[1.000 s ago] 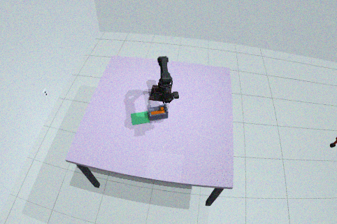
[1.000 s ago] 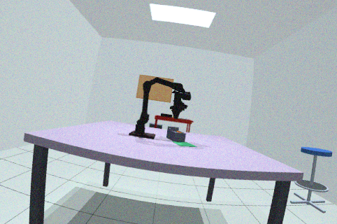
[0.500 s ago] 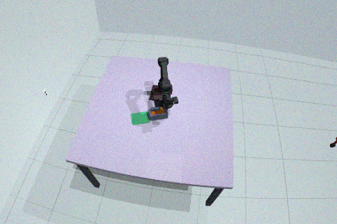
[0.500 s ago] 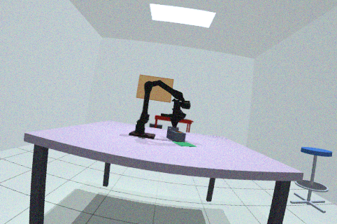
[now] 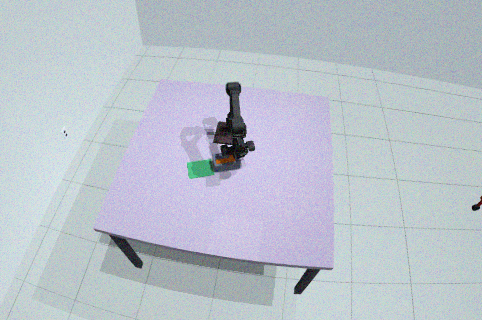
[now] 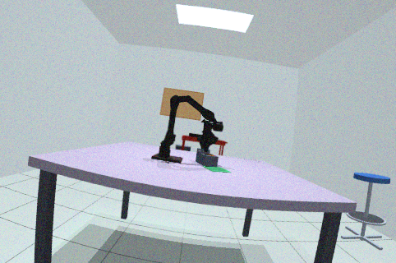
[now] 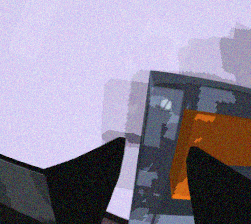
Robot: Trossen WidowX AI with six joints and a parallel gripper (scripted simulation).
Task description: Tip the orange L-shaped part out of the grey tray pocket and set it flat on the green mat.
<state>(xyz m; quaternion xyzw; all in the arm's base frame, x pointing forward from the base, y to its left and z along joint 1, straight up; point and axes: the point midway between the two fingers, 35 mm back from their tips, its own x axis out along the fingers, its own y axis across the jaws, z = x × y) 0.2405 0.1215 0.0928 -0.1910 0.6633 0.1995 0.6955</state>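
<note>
The grey tray stands on the table. The orange L-shaped part lies in its pocket; no clearly raised end shows. The green mat lies beside the tray, left of it in the top view. My gripper points down, low over the tray. It is partly open with nothing between its fingers. In the wrist view the right finger overlaps the part's L-shaped end and the left finger is outside the tray wall. I cannot tell whether a fingertip touches the part.
The arm's dark base plate is behind the tray on the lilac table. The arm arches over from there and hides part of the tray in the top view. Shadows fall around the tray.
</note>
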